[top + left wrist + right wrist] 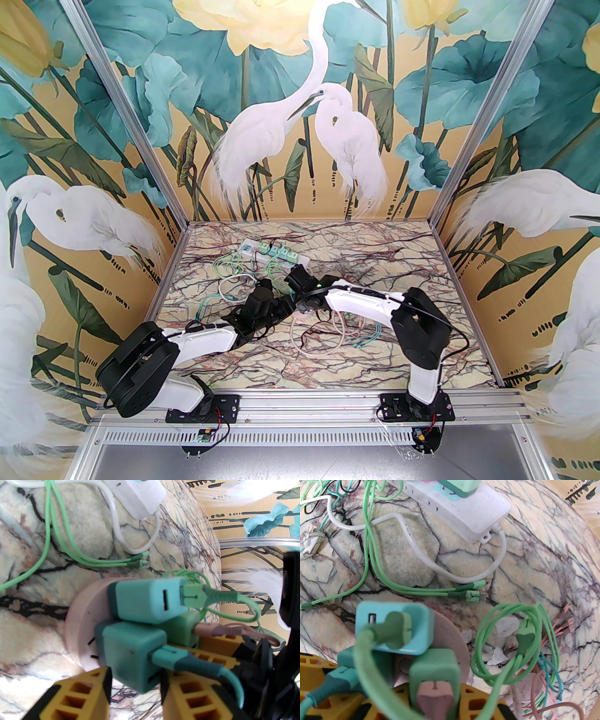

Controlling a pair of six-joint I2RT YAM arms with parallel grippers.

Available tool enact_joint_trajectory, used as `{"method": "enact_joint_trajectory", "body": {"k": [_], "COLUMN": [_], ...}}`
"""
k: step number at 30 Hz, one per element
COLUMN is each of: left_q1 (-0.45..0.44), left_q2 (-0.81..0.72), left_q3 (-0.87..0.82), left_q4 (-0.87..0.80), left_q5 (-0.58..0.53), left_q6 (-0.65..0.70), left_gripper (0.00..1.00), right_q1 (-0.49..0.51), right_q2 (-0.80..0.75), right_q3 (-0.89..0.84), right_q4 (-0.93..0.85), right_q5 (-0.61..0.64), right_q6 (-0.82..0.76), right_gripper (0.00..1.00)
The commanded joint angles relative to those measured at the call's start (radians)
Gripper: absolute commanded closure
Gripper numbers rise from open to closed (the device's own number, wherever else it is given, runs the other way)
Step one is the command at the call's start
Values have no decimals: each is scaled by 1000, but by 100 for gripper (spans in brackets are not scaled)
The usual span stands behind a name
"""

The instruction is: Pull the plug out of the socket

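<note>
Plug (131, 653), the teal one: where is it?
– It sits in the round pink socket (82, 625), one of three plugs there, and a teal cable comes out of it. A blue plug (145, 599) is just beside it, and a green plug (182, 630) is behind.
– And the socket?
– Near the middle of the table (375, 243), between both wrists, not far from the white power strip (272, 251).
– What does the left gripper (134, 679) do?
– It pinches the teal plug, one yellow finger on each side. The plug is not yet out.
– And the right gripper (206, 647)?
– Its fingers stand apart, one on each side of the green plug. Whether they pinch something I cannot tell, because the plugs hide it.
</note>
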Motion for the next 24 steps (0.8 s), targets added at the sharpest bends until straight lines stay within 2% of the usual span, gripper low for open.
{"method": "enact_joint_trajectory", "body": {"k": [1, 5, 10, 17, 24], "left_q1": [3, 3, 4, 3, 3], "left_q2": [77, 91, 97, 108, 123], "left_q3": [-45, -41, -40, -30, -21], "left_q4": [-229, -223, -218, -223, -222], "left_q5": [-44, -37, -33, -25, -17], "left_q6": [24, 24, 23, 28, 31], "left_gripper": [60, 60, 60, 60, 60], "right_q1": [-38, -109, -116, -53, 70], "right_q2": [-120, -172, -167, -110, 10], "right_q3": [-57, -122, -114, -47, 109], "right_q4": [97, 179, 158, 65, -115], "right_q5": [-189, -334, -334, -198, 49], "right_q6": [22, 70, 63, 19, -32], "right_gripper": [80, 79, 79, 79, 79]}}
